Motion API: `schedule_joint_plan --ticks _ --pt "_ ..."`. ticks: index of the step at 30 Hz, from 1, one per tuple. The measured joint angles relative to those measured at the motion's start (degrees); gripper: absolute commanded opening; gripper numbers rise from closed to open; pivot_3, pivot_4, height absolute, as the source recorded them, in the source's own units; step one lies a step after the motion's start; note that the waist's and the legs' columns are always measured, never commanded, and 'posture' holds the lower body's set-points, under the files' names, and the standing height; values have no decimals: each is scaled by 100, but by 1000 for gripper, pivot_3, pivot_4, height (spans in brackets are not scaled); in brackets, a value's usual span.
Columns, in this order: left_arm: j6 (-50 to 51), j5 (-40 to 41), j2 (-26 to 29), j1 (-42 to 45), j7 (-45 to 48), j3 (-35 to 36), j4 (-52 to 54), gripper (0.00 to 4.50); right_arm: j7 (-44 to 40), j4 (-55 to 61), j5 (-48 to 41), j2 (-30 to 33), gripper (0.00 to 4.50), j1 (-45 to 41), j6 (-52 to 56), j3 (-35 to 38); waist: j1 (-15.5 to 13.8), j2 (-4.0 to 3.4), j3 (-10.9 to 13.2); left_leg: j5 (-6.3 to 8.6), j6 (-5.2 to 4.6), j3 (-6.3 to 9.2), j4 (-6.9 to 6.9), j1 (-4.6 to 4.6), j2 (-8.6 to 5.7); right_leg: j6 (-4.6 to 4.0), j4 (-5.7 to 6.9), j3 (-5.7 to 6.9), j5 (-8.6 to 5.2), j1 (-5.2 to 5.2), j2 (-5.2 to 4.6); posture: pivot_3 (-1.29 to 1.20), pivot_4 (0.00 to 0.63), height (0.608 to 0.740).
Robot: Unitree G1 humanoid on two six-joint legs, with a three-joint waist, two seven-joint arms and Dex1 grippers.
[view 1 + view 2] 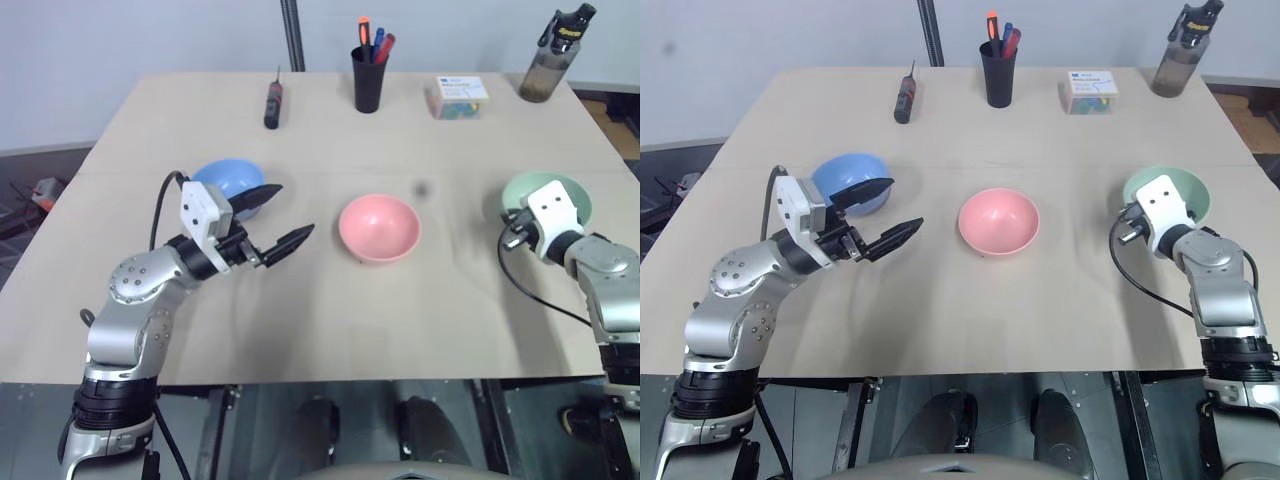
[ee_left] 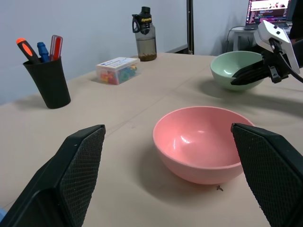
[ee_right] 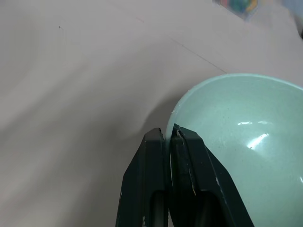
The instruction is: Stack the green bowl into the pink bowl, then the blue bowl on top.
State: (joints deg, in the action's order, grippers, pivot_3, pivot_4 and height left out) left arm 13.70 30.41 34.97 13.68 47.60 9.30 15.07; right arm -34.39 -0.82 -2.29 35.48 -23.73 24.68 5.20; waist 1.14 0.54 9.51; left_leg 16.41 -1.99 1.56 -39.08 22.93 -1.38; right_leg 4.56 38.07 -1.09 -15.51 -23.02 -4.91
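The small round salmon-pink plastic bowl (image 1: 379, 228) sat upright near the middle of the pale wooden table (image 1: 330, 320), and everything else is placed from it. To its right, well apart, stood the pale mint-green plastic bowl (image 3: 246, 137), where the right gripper (image 3: 173, 137) had its two black fingers pinched tight on the near rim (one finger inside the wall, one outside). To the pink bowl's left, the left gripper (image 1: 280, 215) hung with its fingers spread wide, holding nothing. Just behind it rested the light sky-blue plastic bowl (image 1: 845, 178). Beyond the pink bowl stood a black pen cup (image 1: 368, 78).
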Motion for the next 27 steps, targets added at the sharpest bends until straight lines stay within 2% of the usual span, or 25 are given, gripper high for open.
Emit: schedule_joint_plan --ticks 4,8,11,13,14,17,22,23,27 --pt "-2 -18 -1 -38 -116 114 3 4500 -784 865 -834 -374 69 -475 -231 -282 44 -1 1 0 1 5 1 0 8 0 1 4 0 0 5 0 150 740" --pt "-3 -229 -3 -36 -381 140 -21 4500 -1188 1453 -1287 -555 69 -770 -88 -689 19 0 0 1 -1 12 -2 2 1 0 -3 9 0 2 -2 0 150 740" --pt "19 -355 -6 -31 -612 154 -54 4500 -1529 1692 -1580 -834 69 -872 267 -1446 -48 2 -1 0 0 22 -4 7 -3 0 -5 19 0 2 -5 0 150 740" --pt "27 -364 -6 -32 -644 154 -54 4500 -1550 1691 -1587 -856 761 -872 278 -1516 -41 2 -1 0 0 21 -4 8 -3 0 -5 18 0 1 -5 0 150 740" --pt "53 -407 -6 -34 -726 163 -51 4500 -1590 1647 -1544 -863 920 -871 269 -1662 -36 3 -1 0 1 21 -4 5 -2 0 -5 18 0 2 -4 0 150 740" --pt "89 -478 -5 -61 -875 178 -32 4500 -1657 1480 -1484 -927 2128 -835 281 -1927 -28 2 -1 0 1 20 -4 6 -2 0 -2 17 0 0 -3 0 150 740" --pt "243 -678 8 -102 -1188 206 -20 4500 -1705 1409 -1572 -990 4141 -872 367 -1930 -32 2 -1 0 1 21 -3 6 -2 0 -3 18 0 1 -3 0 150 740" --pt "311 -792 8 -99 -1354 208 -11 4500 -1702 1409 -1619 -1028 4426 -890 370 -1909 -32 2 -1 0 1 21 -4 6 -2 0 -3 18 0 1 -3 0 150 740" --pt "931 -2048 275 -44 -2338 -71 119 4500 -1399 1385 -1907 -1402 4426 -1153 240 -1372 -30 2 0 0 1 19 -3 5 -5 0 3 15 0 -1 0 0 150 740"
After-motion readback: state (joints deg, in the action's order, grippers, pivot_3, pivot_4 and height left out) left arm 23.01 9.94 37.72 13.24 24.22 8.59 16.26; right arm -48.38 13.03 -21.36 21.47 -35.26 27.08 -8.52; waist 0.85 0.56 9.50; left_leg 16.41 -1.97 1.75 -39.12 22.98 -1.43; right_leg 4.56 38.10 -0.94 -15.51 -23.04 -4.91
